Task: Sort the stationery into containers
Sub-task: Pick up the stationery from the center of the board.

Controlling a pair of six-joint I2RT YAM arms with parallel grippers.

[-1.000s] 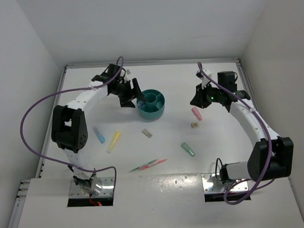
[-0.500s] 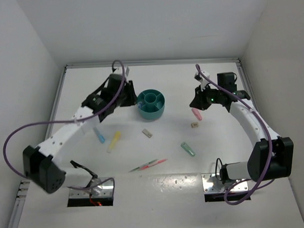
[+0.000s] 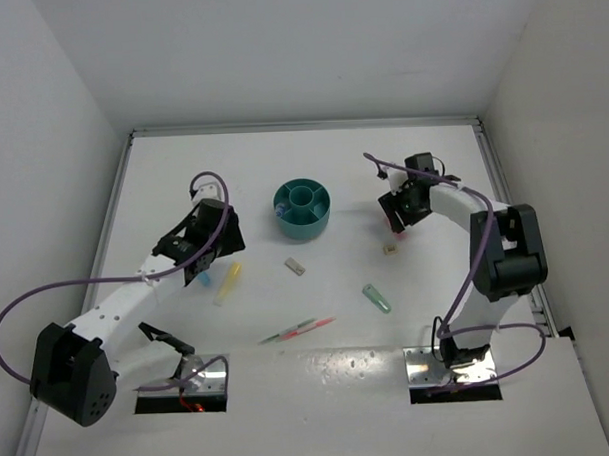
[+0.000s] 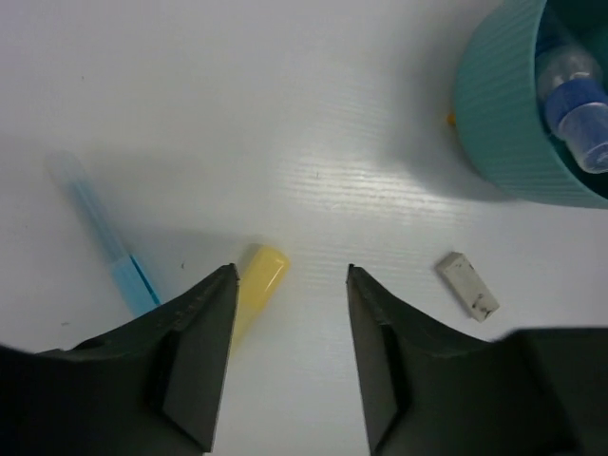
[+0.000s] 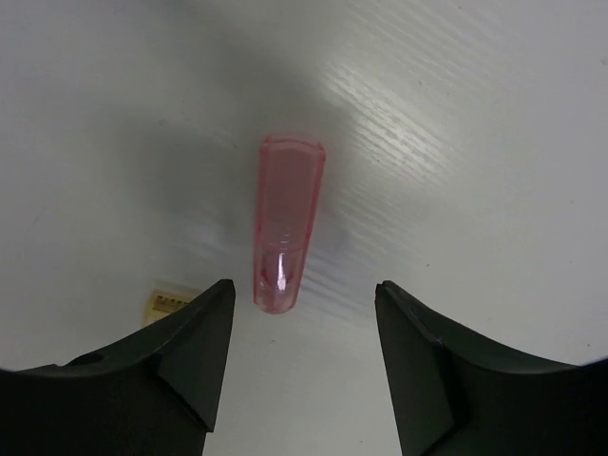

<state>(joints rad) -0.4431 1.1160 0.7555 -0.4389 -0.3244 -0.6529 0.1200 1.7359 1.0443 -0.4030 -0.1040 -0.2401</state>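
In the left wrist view my left gripper (image 4: pixel 291 271) is open and empty well above the table. A yellow marker (image 4: pixel 258 280) lies by its left finger, with a blue marker (image 4: pixel 104 237) further left and a beige eraser (image 4: pixel 467 285) to the right. The teal bowl (image 4: pixel 503 123) holds a blue-capped item (image 4: pixel 575 104). My right gripper (image 5: pixel 306 285) is open above a pink marker (image 5: pixel 287 218), whose near end lies just ahead of the fingertips. A second beige eraser (image 5: pixel 171 304) sits beside its left finger. In the top view the left gripper (image 3: pixel 219 259) is left of the bowl (image 3: pixel 303 210) and the right gripper (image 3: pixel 396 223) is right of it.
A green marker (image 3: pixel 376 299) and thin green and pink pens (image 3: pixel 298 331) lie near the front middle of the table. The eraser (image 3: pixel 295 266) lies below the bowl. White walls close in the table on three sides.
My left arm has swung from the bowl back to above the yellow and blue markers. My right gripper has turned, come down over the pink marker and opened.
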